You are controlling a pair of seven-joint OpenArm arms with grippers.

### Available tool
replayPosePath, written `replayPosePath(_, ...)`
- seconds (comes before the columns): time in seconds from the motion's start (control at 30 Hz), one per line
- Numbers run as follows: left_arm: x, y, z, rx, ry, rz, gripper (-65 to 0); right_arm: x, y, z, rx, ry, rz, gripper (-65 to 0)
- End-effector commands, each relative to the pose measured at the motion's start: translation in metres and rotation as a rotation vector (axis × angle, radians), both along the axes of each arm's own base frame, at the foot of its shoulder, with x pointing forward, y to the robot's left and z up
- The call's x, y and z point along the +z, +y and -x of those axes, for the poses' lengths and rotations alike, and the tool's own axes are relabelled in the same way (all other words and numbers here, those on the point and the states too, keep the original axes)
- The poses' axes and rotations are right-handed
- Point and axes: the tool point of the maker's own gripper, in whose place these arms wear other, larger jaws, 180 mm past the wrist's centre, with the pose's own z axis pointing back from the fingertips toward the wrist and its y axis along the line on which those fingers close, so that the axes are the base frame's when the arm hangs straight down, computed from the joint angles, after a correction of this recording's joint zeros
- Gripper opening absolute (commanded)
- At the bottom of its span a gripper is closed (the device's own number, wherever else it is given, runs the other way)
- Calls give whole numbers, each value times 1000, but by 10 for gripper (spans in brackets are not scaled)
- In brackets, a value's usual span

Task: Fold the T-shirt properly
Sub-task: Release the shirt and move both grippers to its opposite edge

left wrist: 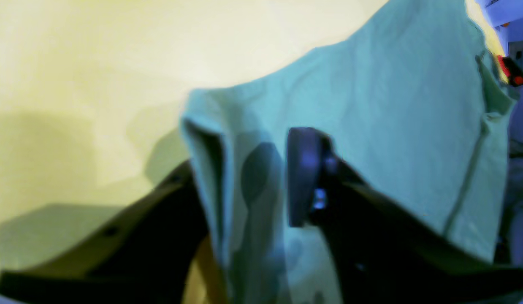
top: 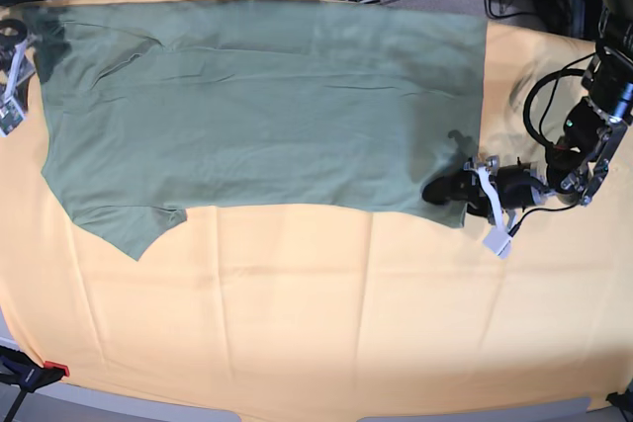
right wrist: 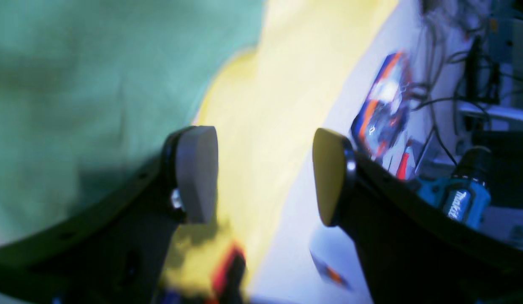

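Fingers: left (left wrist: 261, 177) closing on T-shirt (top: 267, 106) hem | right (right wrist: 265, 175) apart | drill (right wrist: 459, 198) reads "Makita"

T-shirt (top: 262, 106) flat on orange cloth (top: 297, 313); left gripper (top: 447, 188) at hem (closing).

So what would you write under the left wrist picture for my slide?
Left gripper closing on a raised fold at the edge of the green T-shirt above the yellow cloth.

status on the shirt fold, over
Left gripper closing on the T-shirt hem corner, cloth between fingers. Right gripper open, empty, beside shirt edge. Shirt flat on orange cloth, partly folded. Nothing blocking.
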Motion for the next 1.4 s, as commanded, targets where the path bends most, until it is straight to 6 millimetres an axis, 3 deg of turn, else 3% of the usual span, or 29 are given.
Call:
replayPosePath(0.0,13,9,-10,18,-36,-6,-480,15,3,-13,-1,-87,-34,-275)
replayPosePath(0.1,13,9,-11,24,-41,0,-522,23,3,-30,-54,-182,-178,-275)
replayPosePath(0.17,13,9,-12,24,-48,-8,-633,19,-7,-38,-99,-207,-262,-275)
replayPosePath(0.2,12,11,-13,16,-60,-27,-650,17,-12,-44,-123,-223,-310,-275)
replayPosePath(0.37,3,17,-10,-15,-72,-101,-650,5,-40,-75,-235,-297,-572,-275)
replayPosePath(0.6,4,13,-11,-20,-76,-93,-650,-33,-55,-126,-340,-239,-900,-276)
replayPosePath(0.77,4,11,-11,-23,-75,-89,-650,-55,-45,-161,-361,-142,-1071,-276)
replayPosePath(0.9,4,11,-10,-22,-74,-87,-650,-77,-47,-179,-437,-67,-1087,-276)
replayPosePath(1.1,6,10,-12,-14,-74,-70,-650,-111,-38,-182,-510,45,-1149,-276)
replayPosePath(1.3,7,9,-12,-12,-74,-66,-650,-126,13,-172,-378,200,-1228,-276)
replayPosePath(1.37,7,10,-12,-12,-73,-68,-650,-130,21,-172,-372,212,-1239,-277)
